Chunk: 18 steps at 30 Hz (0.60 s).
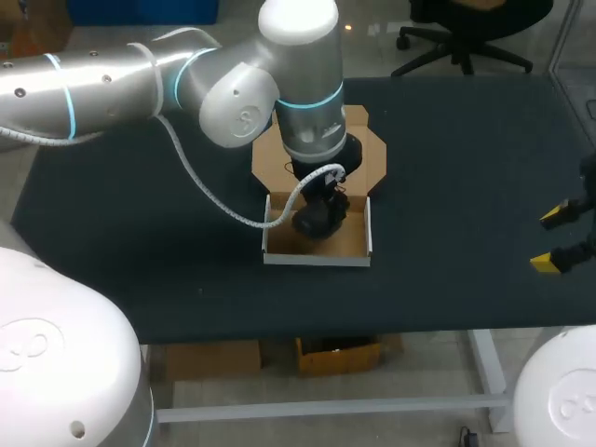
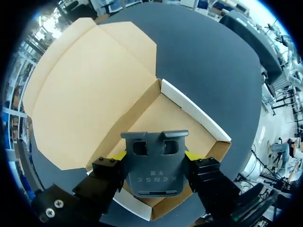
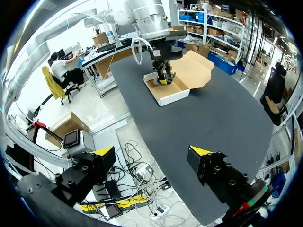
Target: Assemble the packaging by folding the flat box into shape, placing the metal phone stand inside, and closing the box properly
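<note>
Left arm [image 1: 233, 93] reaches over the folded box [image 1: 317, 258] mid-table [image 1: 466, 186]; right pincer [image 1: 557, 240] sits at the table's edge. Left pincer [image 2: 155, 155] is clamped on the stand [image 2: 154, 177], low inside the box, lid [image 2: 90, 94] lying open. From its own wrist, the right pincer gapes wide, empty. Release and lid-closing are left, I judge.

Left hand [image 3: 162, 80] hangs inside the cardboard box [image 3: 173, 98].

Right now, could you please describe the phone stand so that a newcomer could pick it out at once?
On the dark table sits an open cardboard box, its lid flap laid flat beyond it. Over its tray, my left pincer grips the phone stand from both sides. It is the only dark grey metal plate, with two cut-outs.
</note>
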{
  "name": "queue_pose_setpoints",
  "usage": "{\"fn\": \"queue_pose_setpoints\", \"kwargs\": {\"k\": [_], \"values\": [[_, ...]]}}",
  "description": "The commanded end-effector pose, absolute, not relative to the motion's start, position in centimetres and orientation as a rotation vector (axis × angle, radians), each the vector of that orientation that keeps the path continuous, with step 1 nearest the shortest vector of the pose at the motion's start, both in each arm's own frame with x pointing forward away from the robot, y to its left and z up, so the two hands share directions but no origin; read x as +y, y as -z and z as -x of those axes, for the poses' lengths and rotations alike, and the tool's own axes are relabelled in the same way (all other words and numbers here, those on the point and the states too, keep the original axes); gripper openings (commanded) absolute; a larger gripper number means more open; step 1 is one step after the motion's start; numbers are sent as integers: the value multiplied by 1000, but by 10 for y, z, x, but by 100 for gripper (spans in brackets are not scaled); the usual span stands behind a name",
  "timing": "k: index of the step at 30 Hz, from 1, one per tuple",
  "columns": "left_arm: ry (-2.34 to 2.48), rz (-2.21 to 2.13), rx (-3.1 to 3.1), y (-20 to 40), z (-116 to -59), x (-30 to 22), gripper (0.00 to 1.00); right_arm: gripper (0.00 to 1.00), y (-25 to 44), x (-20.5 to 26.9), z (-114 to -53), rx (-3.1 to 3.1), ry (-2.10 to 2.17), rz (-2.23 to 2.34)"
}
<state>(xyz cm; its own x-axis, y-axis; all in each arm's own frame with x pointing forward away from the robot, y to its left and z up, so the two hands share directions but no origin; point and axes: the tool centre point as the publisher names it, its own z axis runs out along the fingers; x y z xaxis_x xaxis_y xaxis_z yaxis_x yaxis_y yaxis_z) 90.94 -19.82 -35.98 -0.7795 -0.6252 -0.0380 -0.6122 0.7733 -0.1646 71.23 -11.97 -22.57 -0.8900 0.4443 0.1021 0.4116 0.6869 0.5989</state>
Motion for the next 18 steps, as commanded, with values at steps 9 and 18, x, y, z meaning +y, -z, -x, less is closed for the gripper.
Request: {"fn": "queue_pose_setpoints", "kwargs": {"k": [9,18], "values": [[212,1022,2875,378,-909,-204,0,100,225,-120,-712,2837,-992,-719],[196,1032,2880,389,-916,-207,0,100,225,-120,-712,2837,-992,-719]]}}
